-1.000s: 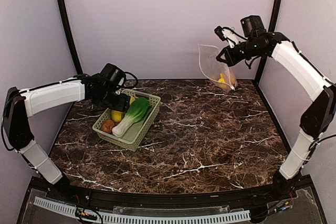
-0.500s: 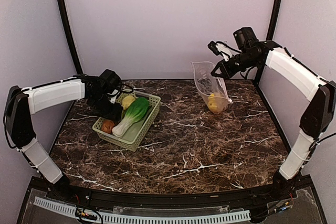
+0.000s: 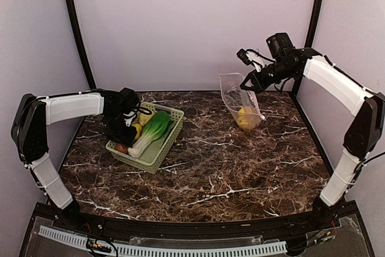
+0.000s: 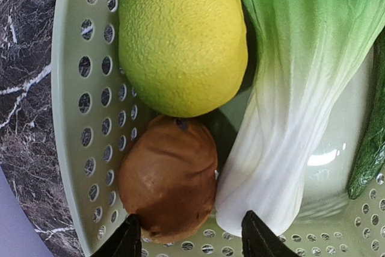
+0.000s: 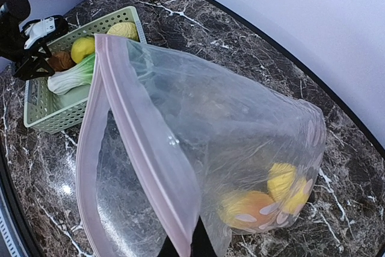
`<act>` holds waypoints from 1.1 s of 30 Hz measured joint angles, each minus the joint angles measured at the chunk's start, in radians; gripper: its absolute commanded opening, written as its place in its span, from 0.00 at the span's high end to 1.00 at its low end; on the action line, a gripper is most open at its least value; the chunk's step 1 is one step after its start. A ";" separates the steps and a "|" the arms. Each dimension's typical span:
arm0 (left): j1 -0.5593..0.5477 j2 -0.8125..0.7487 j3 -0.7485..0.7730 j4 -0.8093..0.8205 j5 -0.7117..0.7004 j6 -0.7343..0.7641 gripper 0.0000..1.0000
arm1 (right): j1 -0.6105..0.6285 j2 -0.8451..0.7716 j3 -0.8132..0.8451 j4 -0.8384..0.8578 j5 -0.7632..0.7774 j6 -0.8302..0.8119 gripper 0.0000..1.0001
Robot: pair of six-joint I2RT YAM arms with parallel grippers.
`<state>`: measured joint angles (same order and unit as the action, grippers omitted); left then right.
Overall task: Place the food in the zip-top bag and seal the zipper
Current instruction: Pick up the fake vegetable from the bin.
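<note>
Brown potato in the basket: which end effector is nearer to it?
Left. The left end effector hovers just above the potato in the basket; the right end effector holds the zip-top bag up, well off to the right.

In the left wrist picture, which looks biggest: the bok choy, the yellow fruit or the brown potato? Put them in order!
1. bok choy: biggest, even though the picture cuts it off.
2. yellow fruit.
3. brown potato: smallest.
All three lie together in the basket, so nearness hardly changes this.
</note>
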<state>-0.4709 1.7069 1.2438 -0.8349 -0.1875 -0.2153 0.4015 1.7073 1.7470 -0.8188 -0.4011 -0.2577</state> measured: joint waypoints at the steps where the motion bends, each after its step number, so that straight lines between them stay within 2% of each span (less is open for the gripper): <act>1: 0.001 0.001 0.000 0.001 -0.003 0.000 0.46 | 0.001 0.000 -0.002 0.000 -0.001 0.000 1.00; 12: 0.001 0.011 -0.003 0.011 -0.042 0.002 0.47 | 0.013 0.008 -0.005 0.003 -0.005 0.000 1.00; 17: 0.002 0.005 -0.003 0.010 -0.042 -0.003 0.41 | 0.022 0.016 -0.005 0.003 -0.005 0.000 1.00; 24: 0.002 -0.024 -0.003 0.007 -0.046 -0.006 0.44 | 0.024 0.021 -0.005 0.003 -0.006 0.000 1.00; 33: 0.002 0.012 -0.003 0.008 -0.068 -0.016 0.47 | 0.024 0.034 -0.005 0.002 -0.006 -0.006 1.00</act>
<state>-0.4694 1.7191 1.2411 -0.8272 -0.2554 -0.2310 0.4255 1.7412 1.7424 -0.8165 -0.4072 -0.2642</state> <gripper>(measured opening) 0.548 0.003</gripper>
